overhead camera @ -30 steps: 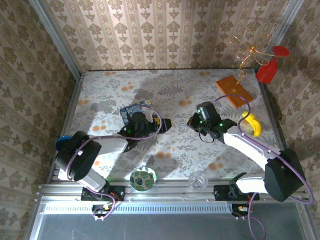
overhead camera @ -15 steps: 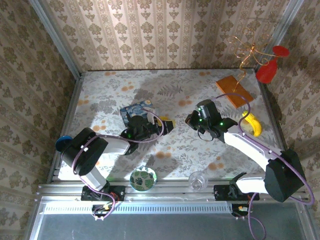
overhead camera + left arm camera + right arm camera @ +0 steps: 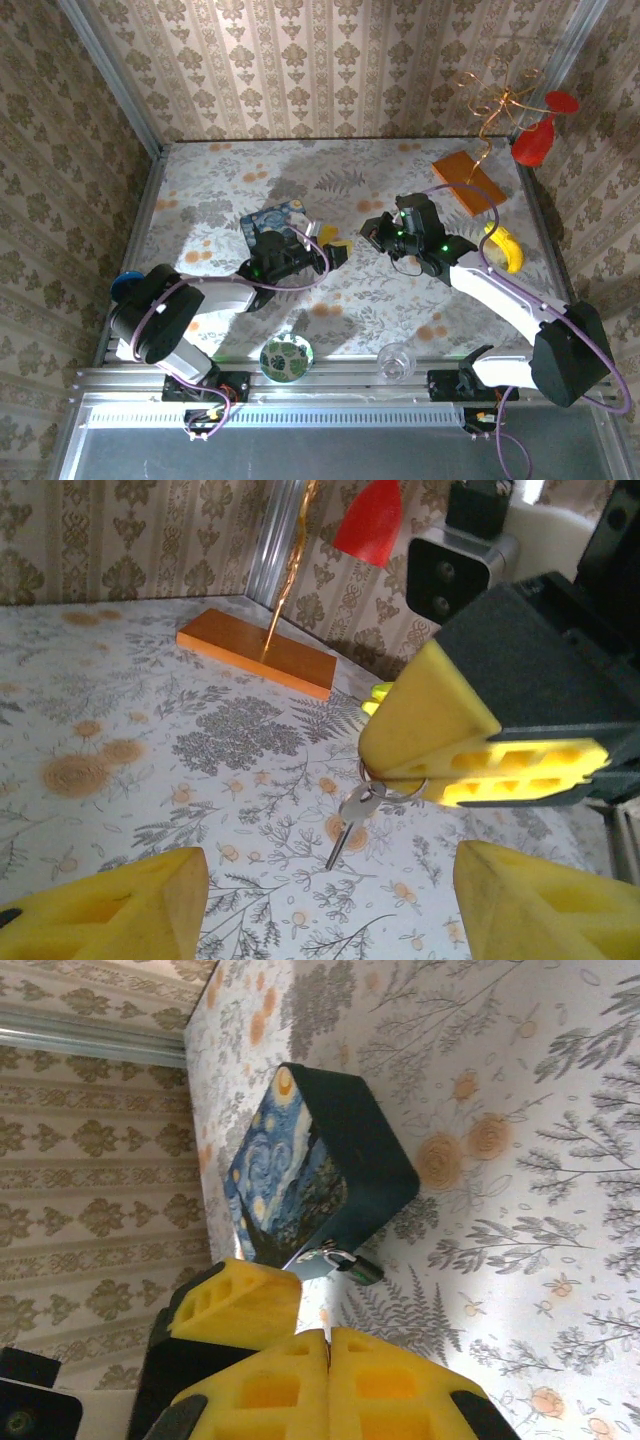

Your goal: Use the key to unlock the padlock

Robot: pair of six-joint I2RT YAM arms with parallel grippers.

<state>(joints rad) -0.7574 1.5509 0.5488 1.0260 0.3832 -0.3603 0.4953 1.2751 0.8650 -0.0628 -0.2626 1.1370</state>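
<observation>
Dangling by its ring from the right gripper [image 3: 328,1350], fingers clamped together, the small silvery metal key [image 3: 352,818] hangs right of the blue swirly-painted box [image 3: 300,1160]; tiny dark grey padlock [image 3: 345,1263] sits against that box. Left gripper [image 3: 325,900] fingers apart, holding nothing: next it takes the key from the right gripper, in the air

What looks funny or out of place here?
The key looks odd: it dangles loose from a small ring pinched in the right gripper, above the table, instead of being gripped itself. It isn't in the padlock, which hangs at the edge of the blue box.
</observation>
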